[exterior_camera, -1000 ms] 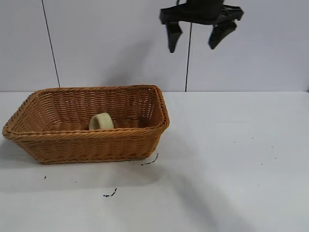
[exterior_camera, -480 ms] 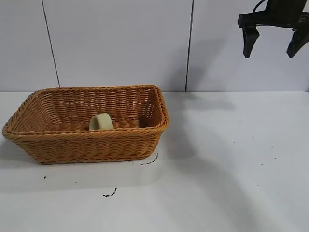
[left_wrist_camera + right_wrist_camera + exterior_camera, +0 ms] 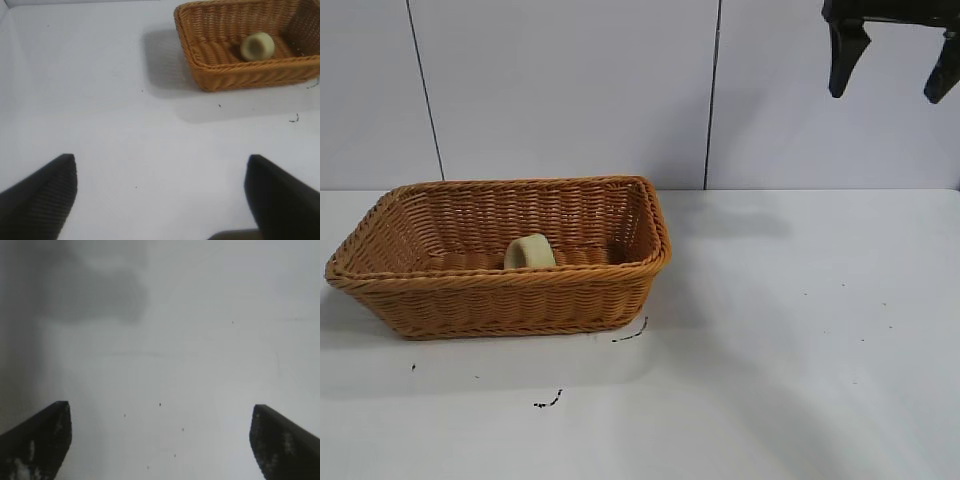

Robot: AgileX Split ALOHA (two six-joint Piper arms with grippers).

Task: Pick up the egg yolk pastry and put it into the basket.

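You had the egg yolk pastry (image 3: 529, 251) lying inside the basket (image 3: 500, 300), on its floor a little toward the 3 o'clock side of the middle and close to the near wall, tipped up so its dimpled face showed to the exterior camera. The basket itself sat on the white table (image 3: 800, 380) at roughly 9 o'clock from the table's centre in the exterior view, with a few small dark specks (image 3: 548, 403) on the surface just in front of it, at about 6 o'clock from the basket.

Your right gripper (image 3: 893, 65) hung high at the 1 o'clock corner of that view, well apart from the basket, its two fingers spread wide and holding nothing; its wrist camera saw only bare table between them. Your left gripper (image 3: 160, 195) was likewise spread with nothing between its fingers, hovering over bare table, with the basket (image 3: 240, 75) and pastry (image 3: 257, 46) far off.
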